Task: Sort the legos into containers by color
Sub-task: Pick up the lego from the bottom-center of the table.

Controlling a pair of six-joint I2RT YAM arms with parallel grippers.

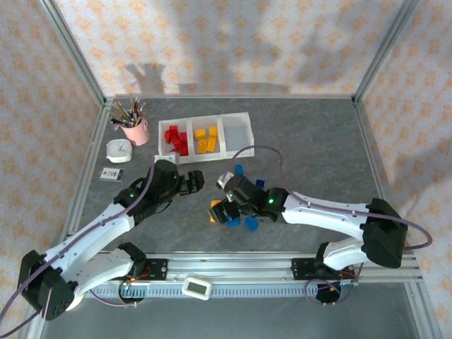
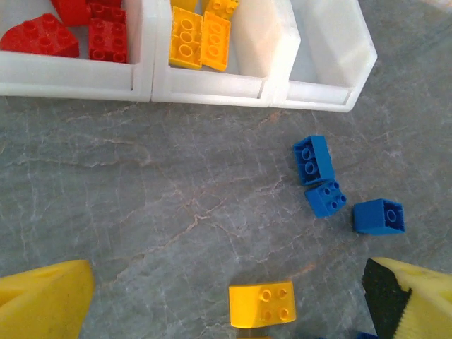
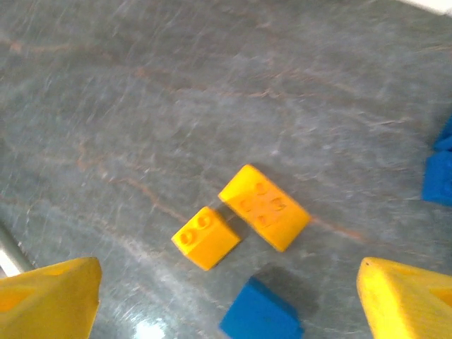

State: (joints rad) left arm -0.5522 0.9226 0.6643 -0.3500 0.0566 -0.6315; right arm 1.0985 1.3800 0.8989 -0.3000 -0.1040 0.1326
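Note:
The containers [image 1: 227,151] stand at the back as one white three-bin tray. Red legos [image 1: 175,140] fill the left bin, yellow legos [image 1: 205,139] lie in the middle one, and the right bin [image 1: 236,132] holds nothing. My left gripper [image 1: 192,183] hovers open in front of the tray, with a loose yellow lego [image 2: 262,304] on the table beyond it and three blue legos [image 2: 325,198] to the right. My right gripper [image 1: 224,207] is open over two yellow legos [image 3: 206,237] [image 3: 264,207] and a blue lego [image 3: 260,313].
A pink cup of pencils [image 1: 134,127], a small white clock [image 1: 119,150] and a small card [image 1: 112,174] sit at the back left. Metal frame posts and patterned walls close in the table. A white device [image 1: 197,287] lies on the front rail.

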